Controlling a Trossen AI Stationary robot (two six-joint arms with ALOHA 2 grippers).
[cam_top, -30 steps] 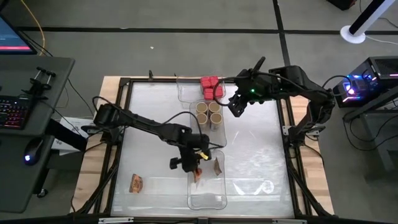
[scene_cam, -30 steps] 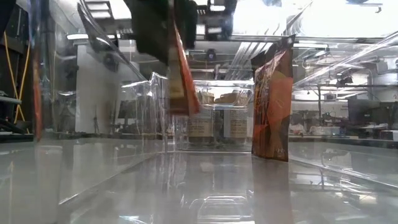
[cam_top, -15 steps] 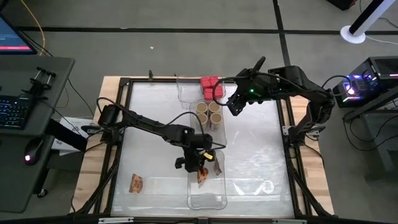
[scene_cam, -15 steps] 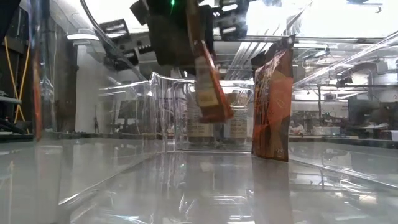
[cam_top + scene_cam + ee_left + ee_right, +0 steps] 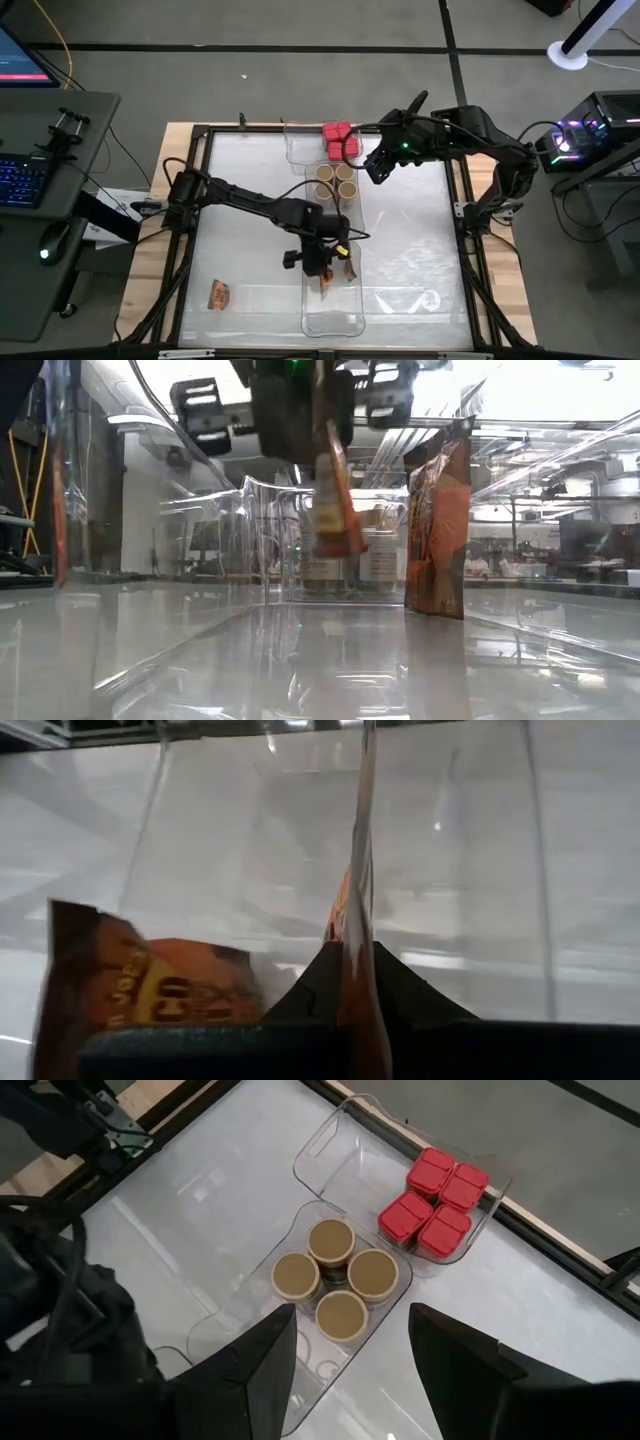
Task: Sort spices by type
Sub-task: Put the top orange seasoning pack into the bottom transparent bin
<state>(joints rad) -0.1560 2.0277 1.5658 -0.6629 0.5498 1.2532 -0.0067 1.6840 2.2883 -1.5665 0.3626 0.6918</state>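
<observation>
Four red containers (image 5: pixel 437 1202): packed as a square block in the clear tray (image 5: pixel 300 150) at the far edge of my tabletop (image 5: pixel 410 240).
Four tan-topped jars (image 5: pixel 334 1277): clustered in the middle tray (image 5: pixel 240 1330), just beside the red block, on its near side.
Left pincer (image 5: pixel 322 262): I have it over the near tray (image 5: pixel 335 322), nearer me than the jars, clamped on a brown-orange packet (image 5: pixel 335 500) that hangs edge-down, clear of the tray floor.
Second packet (image 5: pixel 437 530): standing upright in that same near tray, just beside the held one.
Third packet (image 5: pixel 219 295): lying flat on the tabletop, well left of the near tray.
Right pincer (image 5: pixel 380 168): I keep it hovering just right of the jars, fingers (image 5: pixel 255 1365) spread, gripping nothing.
</observation>
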